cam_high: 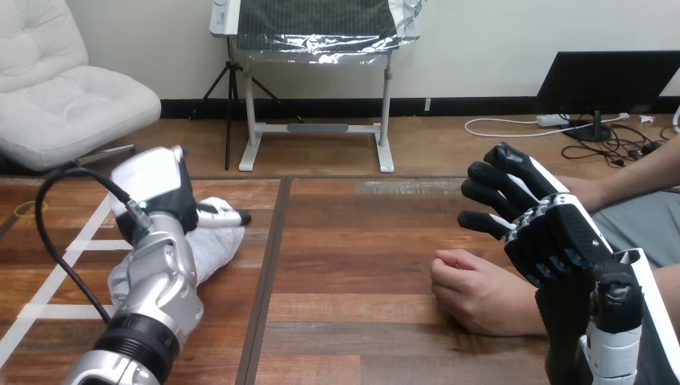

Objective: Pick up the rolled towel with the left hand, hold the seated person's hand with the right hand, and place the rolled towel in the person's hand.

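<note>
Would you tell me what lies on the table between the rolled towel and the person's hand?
Nothing: in the head view, only bare table, crossed by a dark seam, separates the rolled towel from the person's hand.

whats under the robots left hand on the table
A white rolled towel lies on the table under the left hand. Both ends show; the middle is covered by the hand and forearm.

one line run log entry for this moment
left hand: on rolled towel, grip unclear | right hand: open, beside person's hand, not holding
</note>
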Robot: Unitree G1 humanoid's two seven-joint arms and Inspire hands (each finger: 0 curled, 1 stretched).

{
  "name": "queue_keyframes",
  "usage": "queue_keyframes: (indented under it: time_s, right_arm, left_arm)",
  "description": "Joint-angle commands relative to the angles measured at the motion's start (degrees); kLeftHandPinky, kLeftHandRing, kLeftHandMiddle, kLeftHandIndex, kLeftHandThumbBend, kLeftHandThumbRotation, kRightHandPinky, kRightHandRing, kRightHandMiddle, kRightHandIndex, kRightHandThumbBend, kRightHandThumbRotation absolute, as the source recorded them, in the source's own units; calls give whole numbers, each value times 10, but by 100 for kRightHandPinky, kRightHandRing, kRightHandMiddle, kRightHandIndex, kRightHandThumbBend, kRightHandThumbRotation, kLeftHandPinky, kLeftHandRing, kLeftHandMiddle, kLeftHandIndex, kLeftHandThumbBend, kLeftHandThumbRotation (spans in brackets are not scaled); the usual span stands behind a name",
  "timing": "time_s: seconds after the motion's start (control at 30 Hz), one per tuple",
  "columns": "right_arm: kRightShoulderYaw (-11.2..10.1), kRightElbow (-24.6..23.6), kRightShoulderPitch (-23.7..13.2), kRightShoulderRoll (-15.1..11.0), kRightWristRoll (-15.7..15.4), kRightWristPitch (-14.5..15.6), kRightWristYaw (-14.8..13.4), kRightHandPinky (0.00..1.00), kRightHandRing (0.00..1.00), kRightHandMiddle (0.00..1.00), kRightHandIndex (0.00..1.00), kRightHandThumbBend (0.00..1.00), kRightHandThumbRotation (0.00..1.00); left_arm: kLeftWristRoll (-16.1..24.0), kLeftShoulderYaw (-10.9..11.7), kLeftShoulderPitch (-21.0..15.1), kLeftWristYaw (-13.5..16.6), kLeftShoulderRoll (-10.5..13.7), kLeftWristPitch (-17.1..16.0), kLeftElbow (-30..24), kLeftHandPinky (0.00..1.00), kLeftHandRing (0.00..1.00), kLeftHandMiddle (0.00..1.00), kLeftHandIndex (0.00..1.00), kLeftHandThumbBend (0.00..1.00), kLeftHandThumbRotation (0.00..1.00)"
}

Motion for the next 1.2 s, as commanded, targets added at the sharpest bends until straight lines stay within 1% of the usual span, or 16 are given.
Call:
queue_keyframes:
  time_s: [0.0,0.2,0.47,0.6,0.83,1.03,1.17]
  right_arm:
    - [-2,-13,-24,1,1,-10,-3,77,85,86,87,74,100]
    - [-2,-14,-23,-1,6,-9,-1,77,85,86,87,74,100]
    - [-4,-17,-21,-2,6,-7,-2,78,85,86,87,74,100]
    - [-5,-21,-19,-3,7,-4,-3,78,85,86,87,74,100]
    - [-6,-27,-17,-3,8,1,-5,78,85,85,87,75,100]
    - [-7,-27,-18,-6,14,1,-1,78,85,85,87,74,100]
    - [-7,-27,-19,-6,14,1,-2,78,85,86,87,74,100]
  left_arm:
    - [4,-10,-45,-19,-3,8,-11,91,92,93,91,86,50]
    - [2,-10,-55,-41,-7,20,-5,91,93,93,91,85,51]
    - [-3,-5,-63,-55,-13,31,-1,92,93,93,91,85,52]
    - [3,-11,-66,-66,-16,47,-3,93,94,94,92,86,53]
    - [9,-16,-66,-66,-20,61,-8,94,94,94,92,87,54]
    - [14,-24,-70,-65,-23,75,-1,96,95,95,92,87,53]
    - [20,-32,-72,-55,-26,86,4,98,96,96,92,88,52]
